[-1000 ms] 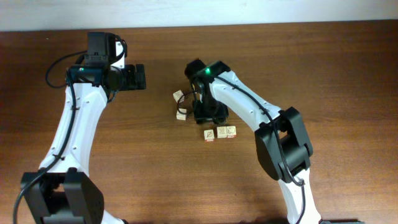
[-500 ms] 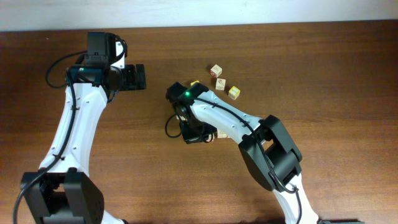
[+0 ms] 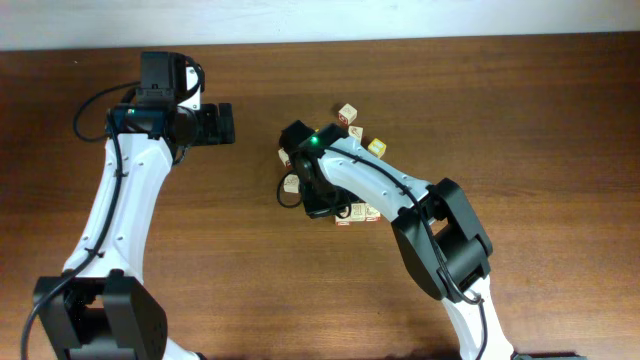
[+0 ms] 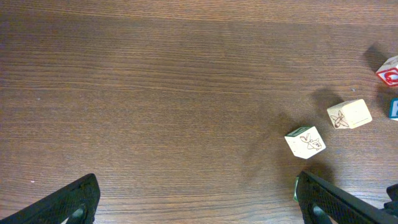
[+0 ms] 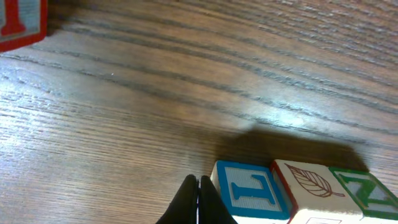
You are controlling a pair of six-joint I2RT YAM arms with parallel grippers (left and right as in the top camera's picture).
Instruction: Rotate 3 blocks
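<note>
Right gripper point(image 5: 198, 200): sits pinched fully shut on nothing, fingertips together, just beside the left face of the blue-edged I block point(image 5: 252, 198); touching or not, cannot tell. Stood part-open a second ago above the row in the overhead view, swung left half a second ago, now rests at the row's left end. Left gripper point(image 4: 196, 182): gapes wide over the bare table point(image 4: 155, 74), unmoved from before. Row of three, namely I block, leaf block point(image 5: 311, 186) and green N block point(image 5: 367, 194): lies flush side by side, printed faces up, long axis running left to right in the overhead view, left block pushed in against the other two since a second ago. Elsewhere: three loose blocks point(image 3: 356, 132) beyond the right arm point(image 3: 400, 185), hidden by it a second ago; pale block point(image 4: 305, 141) and second pale block point(image 4: 349, 114) near each other, apart.
</note>
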